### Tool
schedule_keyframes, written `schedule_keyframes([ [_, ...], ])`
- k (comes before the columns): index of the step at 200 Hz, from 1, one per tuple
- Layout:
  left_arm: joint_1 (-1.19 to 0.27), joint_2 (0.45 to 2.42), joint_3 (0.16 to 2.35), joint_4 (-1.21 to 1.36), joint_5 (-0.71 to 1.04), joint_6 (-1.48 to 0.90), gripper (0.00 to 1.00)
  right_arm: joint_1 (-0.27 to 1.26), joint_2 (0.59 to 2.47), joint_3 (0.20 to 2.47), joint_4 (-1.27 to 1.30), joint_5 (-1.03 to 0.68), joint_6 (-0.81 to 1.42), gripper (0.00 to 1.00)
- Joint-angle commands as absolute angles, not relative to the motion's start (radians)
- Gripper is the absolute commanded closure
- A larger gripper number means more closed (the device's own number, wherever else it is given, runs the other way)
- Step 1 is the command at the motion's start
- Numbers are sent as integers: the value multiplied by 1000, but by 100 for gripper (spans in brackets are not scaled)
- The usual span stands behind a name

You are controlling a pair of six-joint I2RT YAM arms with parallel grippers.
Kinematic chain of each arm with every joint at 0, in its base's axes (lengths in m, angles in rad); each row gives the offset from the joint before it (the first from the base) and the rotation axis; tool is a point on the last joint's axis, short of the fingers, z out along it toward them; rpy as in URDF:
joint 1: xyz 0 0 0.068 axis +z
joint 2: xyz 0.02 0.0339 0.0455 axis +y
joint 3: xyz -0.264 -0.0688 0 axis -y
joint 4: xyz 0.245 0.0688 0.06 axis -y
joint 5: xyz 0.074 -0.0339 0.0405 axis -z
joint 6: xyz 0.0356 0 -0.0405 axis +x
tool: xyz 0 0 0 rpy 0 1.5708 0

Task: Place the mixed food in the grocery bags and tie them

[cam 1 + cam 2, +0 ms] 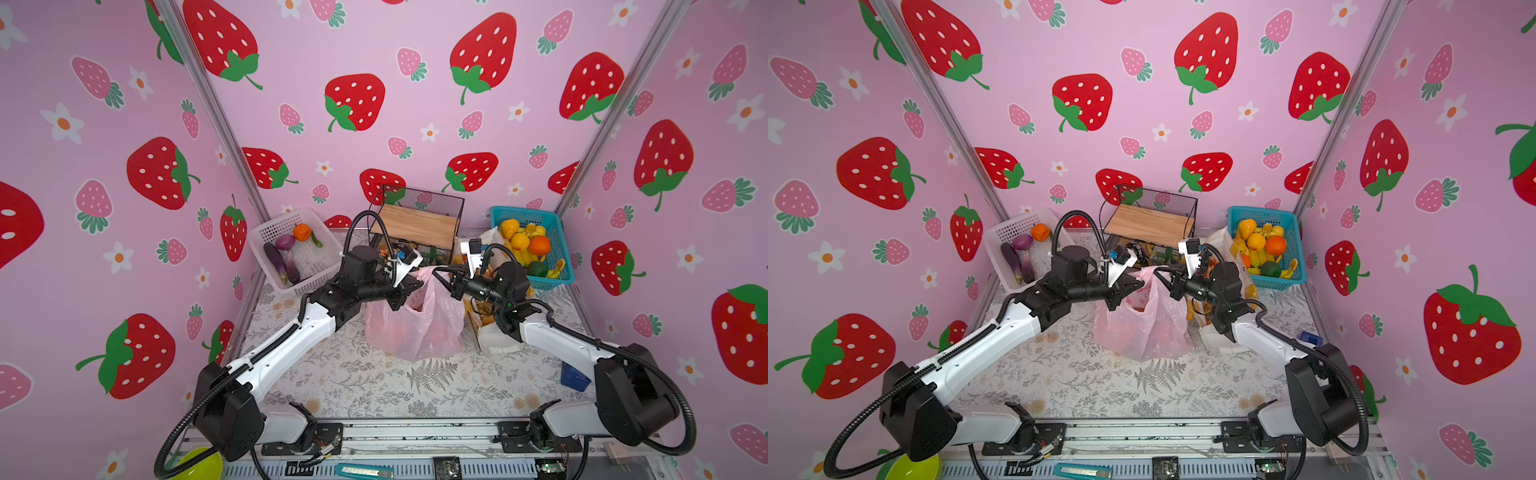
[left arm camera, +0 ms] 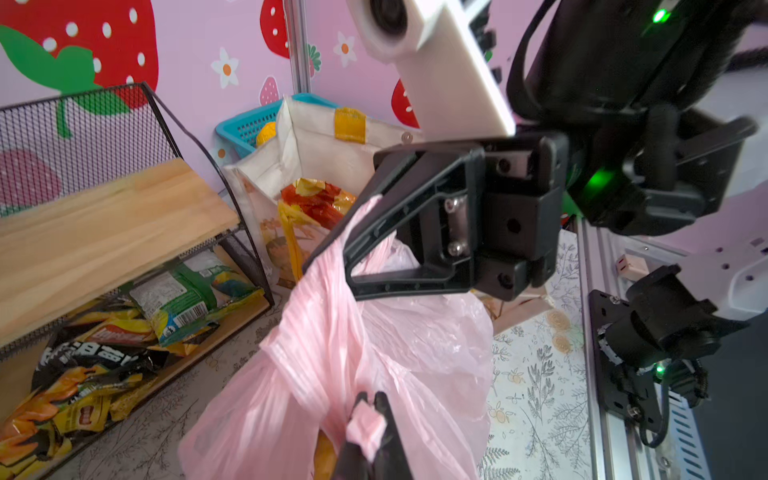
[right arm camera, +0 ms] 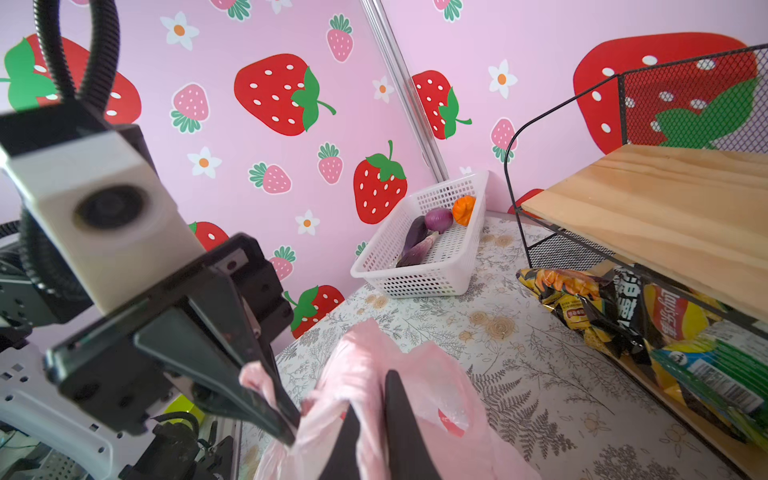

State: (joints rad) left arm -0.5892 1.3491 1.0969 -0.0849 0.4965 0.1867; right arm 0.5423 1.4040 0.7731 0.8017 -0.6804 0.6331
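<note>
A thin pink plastic grocery bag [image 1: 415, 328] [image 1: 1142, 328] stands mid-table, and reddish shapes show faintly through it. My left gripper [image 1: 419, 284] [image 2: 372, 399] is shut on a bunched pink handle at the bag's top. From the other side my right gripper [image 1: 436, 272] [image 3: 372, 395] has a second strip of the pink bag [image 3: 415, 374] pinched between its fingers, close to the left one. Just right of it stands the white canvas tote [image 1: 494, 336] [image 2: 316, 149] with a yellow handle [image 2: 350, 124]. Red-orange and yellow snack packets [image 2: 320, 199] lie inside the tote.
A white lattice basket [image 1: 266, 232] at back left holds aubergines, an onion and an orange pepper. A black wire shelf with a wooden board [image 1: 415, 224] stands at back centre over several snack packets [image 2: 104, 353]. A blue basket [image 1: 557, 232] of fruit sits at back right.
</note>
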Motion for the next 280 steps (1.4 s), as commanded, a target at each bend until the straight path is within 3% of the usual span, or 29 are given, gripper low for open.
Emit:
schedule_keyframes([
  [1,-602,1333,1057,6,430,182,100,546,1416,767,874,-657,683,88],
  [54,-609,1348,1037,22,416,176,100,546,1417,762,874,-674,677,82],
  [118,-609,1344,1055,2,423,190,100,560,1413,758,870,-694,652,65],
  [185,-609,1344,1059,-45,428,234,100,575,1436,779,851,-675,631,64],
  [217,-609,1345,1063,-77,414,262,100,585,1457,800,831,-651,608,70],
  [253,-609,1353,1075,-142,374,306,95,589,1469,809,828,-633,586,93],
  [265,-609,1360,1094,-201,362,327,85,589,1458,804,825,-624,566,100],
  [280,-610,1370,1134,-296,363,344,72,589,1440,795,821,-619,523,100],
])
